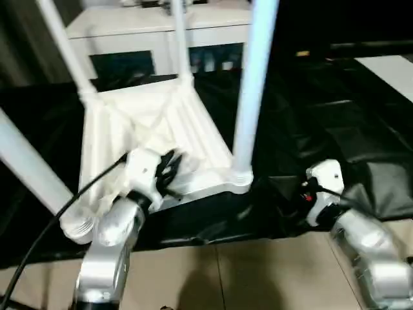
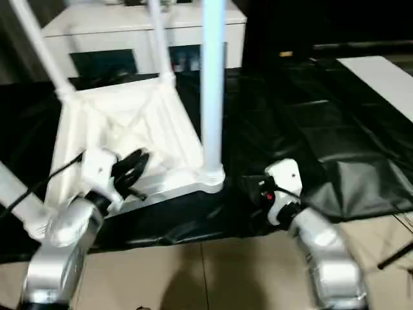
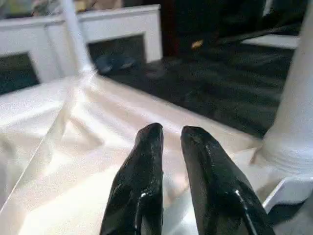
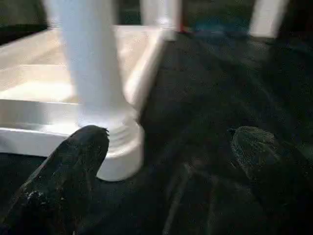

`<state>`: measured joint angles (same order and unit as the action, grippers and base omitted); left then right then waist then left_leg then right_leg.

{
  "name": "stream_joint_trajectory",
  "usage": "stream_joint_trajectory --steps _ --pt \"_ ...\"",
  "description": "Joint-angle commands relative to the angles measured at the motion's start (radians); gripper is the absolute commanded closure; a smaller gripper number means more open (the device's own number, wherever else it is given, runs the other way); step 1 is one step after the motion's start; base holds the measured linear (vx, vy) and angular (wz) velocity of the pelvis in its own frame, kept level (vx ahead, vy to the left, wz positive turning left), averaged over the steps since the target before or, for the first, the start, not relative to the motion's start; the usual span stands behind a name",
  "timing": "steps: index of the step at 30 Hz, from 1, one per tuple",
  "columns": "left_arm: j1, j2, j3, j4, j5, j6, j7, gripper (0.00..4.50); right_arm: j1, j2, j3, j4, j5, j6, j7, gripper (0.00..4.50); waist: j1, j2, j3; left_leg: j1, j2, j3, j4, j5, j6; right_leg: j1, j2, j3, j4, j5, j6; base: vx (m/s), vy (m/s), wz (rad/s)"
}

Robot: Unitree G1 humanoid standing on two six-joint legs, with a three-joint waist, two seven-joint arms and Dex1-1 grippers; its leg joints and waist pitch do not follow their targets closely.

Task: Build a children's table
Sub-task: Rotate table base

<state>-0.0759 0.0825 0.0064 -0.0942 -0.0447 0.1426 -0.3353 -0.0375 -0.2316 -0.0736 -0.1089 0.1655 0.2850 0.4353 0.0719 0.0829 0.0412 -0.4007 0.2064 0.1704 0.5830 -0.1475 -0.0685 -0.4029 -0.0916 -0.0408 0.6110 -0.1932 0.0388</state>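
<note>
**Upside-down tabletop with legs up, both grippers near its front edge**

We see the white tabletop (image 1: 155, 139) lying upside down on a black sheet (image 1: 310, 123) spread over the floor, its ribbed underside facing up. Three legs stand in corner sockets: the near right leg (image 1: 253, 84) rises upright out of the top of the picture, the far right leg (image 1: 181, 39) and the far left leg (image 1: 64, 45) lean slightly. A fourth leg (image 1: 32, 171) slants across the near left corner, its ribbed end low by the front edge; we cannot tell whether it is seated in a socket.

Our left gripper (image 3: 168, 142) hovers over the front part of the underside, between the slanting leg and the near right leg. Its two black fingers (image 3: 142, 181) are close together with only a narrow slit between them, and they pinch nothing.

Our right gripper (image 4: 166, 147) sits low over the black sheet, just to the right of the near right leg's base. Its fingers (image 4: 73, 166) are spread wide apart, holding nothing; one fingertip lies just beside the ribbed collar of that leg.

Behind the tabletop stands a white cabinet (image 1: 142, 29) with dark glass fronts. Pale floor tiles (image 1: 258, 271) show in front of the sheet.
</note>
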Motion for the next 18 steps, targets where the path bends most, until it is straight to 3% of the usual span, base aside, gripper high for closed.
stream_joint_trajectory --steps 1,4,5,6,7,8,9,10,11,12,13,14,15,16,17,18 --pt "0.028 -0.014 0.009 -0.02 0.009 0.007 0.043 3.58 0.008 0.041 -0.021 -0.029 -0.014 0.009 -0.088 0.0 -0.004 -0.013 -0.049 0.021 0.005 -0.008 -0.078 -0.442 -0.018 0.017 -0.023 0.018 -0.11 -0.452 -0.08 0.0 0.0 0.0" --pt "0.015 -0.046 0.016 -0.021 0.014 0.025 0.085 3.58 -0.02 0.073 -0.03 -0.009 -0.014 0.013 -0.149 0.0 -0.016 -0.01 -0.042 0.045 0.003 -0.015 -0.082 -0.576 -0.035 0.012 -0.022 0.012 -0.123 -0.591 -0.044 0.0 0.0 0.0" --pt "-0.011 -0.063 0.029 -0.015 0.033 0.034 0.134 3.58 -0.059 0.076 -0.025 0.019 -0.028 0.017 -0.167 0.0 -0.03 -0.007 -0.034 0.075 -0.001 -0.019 -0.08 -0.686 -0.034 0.007 -0.005 -0.008 -0.139 -0.671 -0.022 0.0 0.0 0.0" --pt "-0.011 -0.063 0.029 -0.015 0.033 0.034 0.134 3.58 -0.059 0.076 -0.025 0.019 -0.028 0.017 -0.167 0.0 -0.037 -0.006 -0.027 0.09 -0.005 -0.019 -0.076 -0.729 -0.033 0.003 0.003 -0.024 -0.15 -0.705 -0.014 0.0 0.0 0.0" --pt "-0.017 -0.064 0.032 -0.013 0.036 0.041 0.144 3.58 -0.07 0.072 -0.021 0.028 -0.035 0.012 -0.167 0.0 -0.044 -0.006 -0.023 0.101 -0.008 -0.02 -0.074 -0.754 -0.026 0.01 0.01 -0.04 -0.159 -0.723 -0.004 0.0 0.0 0.0" --pt "-0.025 -0.062 0.028 -0.011 0.043 0.042 0.162 3.58 -0.087 0.072 -0.021 0.036 -0.045 0.012 -0.173 0.0 -0.065 0.011 0.0 0.125 0.004 -0.027 -0.092 -0.857 -0.012 0.033 0.03 -0.092 -0.171 -0.692 0.003 0.031 0.039 -0.23" --pt "-0.025 -0.062 0.028 -0.011 0.043 0.042 0.162 3.58 -0.087 0.072 -0.021 0.036 -0.045 0.012 -0.173 0.0 -0.065 0.011 0.0 0.125 0.004 -0.027 -0.092 -0.857 -0.012 0.033 0.03 -0.092 -0.171 -0.692 0.003 0.031 0.039 -0.23" --pt "-0.03 -0.059 0.027 -0.01 0.045 0.041 0.166 3.58 -0.096 0.068 -0.026 0.036 -0.038 0.014 -0.167 0.0 -0.069 0.026 -0.003 0.078 0.034 -0.041 -0.144 -0.919 -0.009 0.112 0.015 -0.077 -0.076 -0.532 -0.016 -0.01 0.034 -0.31" --pt "-0.033 -0.055 0.02 -0.012 0.041 0.045 0.159 3.58 -0.105 0.063 -0.027 0.036 -0.036 0.019 -0.162 0.0 -0.058 0.027 0.007 0.055 0.062 -0.04 -0.198 -0.997 -0.007 0.143 0.004 -0.054 0.013 -0.408 -0.034 0.0 0.0 0.0" --pt "-0.033 -0.054 0.016 -0.011 0.04 0.044 0.155 3.58 -0.108 0.056 -0.025 0.037 -0.035 0.019 -0.156 0.0 -0.054 0.014 0.006 0.093 0.057 -0.023 -0.184 -0.998 -0.004 0.116 -0.001 -0.031 0.005 -0.398 -0.055 0.0 0.0 0.0" --pt "-0.033 -0.054 0.012 -0.01 0.038 0.043 0.152 3.58 -0.112 0.048 -0.023 0.039 -0.035 0.018 -0.149 0.0 -0.063 -0.011 0.006 0.126 0.025 -0.01 -0.135 -0.947 -0.007 0.08 0.001 -0.03 -0.076 -0.545 -0.055 0.099 -0.062 0.0" --pt "-0.037 -0.054 0.008 -0.001 0.035 0.042 0.148 3.58 -0.121 0.033 -0.02 0.045 -0.037 0.018 -0.141 0.0 -0.069 -0.029 -0.005 0.148 -0.05 0.011 -0.015 -0.682 0.004 0.044 -0.047 -0.026 -0.171 -0.877 -0.026 0.118 -0.019 -0.15" --pt "-0.039 -0.055 0.007 0.003 0.038 0.043 0.15 3.58 -0.124 0.023 -0.018 0.051 -0.036 0.015 -0.137 0.0 -0.06 -0.029 -0.003 0.117 -0.047 0.01 -0.012 -0.569 0.025 0.066 -0.068 0.0 -0.178 -0.939 -0.026 0.118 -0.019 -0.15" --pt "-0.041 -0.056 0.007 0.007 0.04 0.044 0.152 3.58 -0.128 0.017 -0.017 0.057 -0.036 0.012 -0.135 0.0 -0.052 -0.051 -0.02 0.023 -0.045 -0.006 -0.018 -0.362 0.066 0.148 -0.079 0.023 -0.156 -0.909 -0.024 0.149 -0.002 -0.14" --pt "-0.047 -0.056 0.007 0.012 0.044 0.049 0.164 3.58 -0.137 0.013 -0.02 0.07 -0.036 0.011 -0.135 0.0 -0.045 -0.028 -0.039 0.04 -0.036 -0.011 -0.045 -0.256 0.101 0.139 -0.046 0.014 -0.137 -0.687 -0.092 0.152 -0.028 0.0" --pt "-0.047 -0.056 0.006 0.012 0.044 0.05 0.166 3.58 -0.138 0.013 -0.02 0.071 -0.036 0.011 -0.135 0.0 -0.047 -0.016 -0.044 0.045 -0.034 -0.011 -0.05 -0.23 0.109 0.14 -0.032 0.005 -0.129 -0.594 -0.122 0.152 -0.028 0.0"
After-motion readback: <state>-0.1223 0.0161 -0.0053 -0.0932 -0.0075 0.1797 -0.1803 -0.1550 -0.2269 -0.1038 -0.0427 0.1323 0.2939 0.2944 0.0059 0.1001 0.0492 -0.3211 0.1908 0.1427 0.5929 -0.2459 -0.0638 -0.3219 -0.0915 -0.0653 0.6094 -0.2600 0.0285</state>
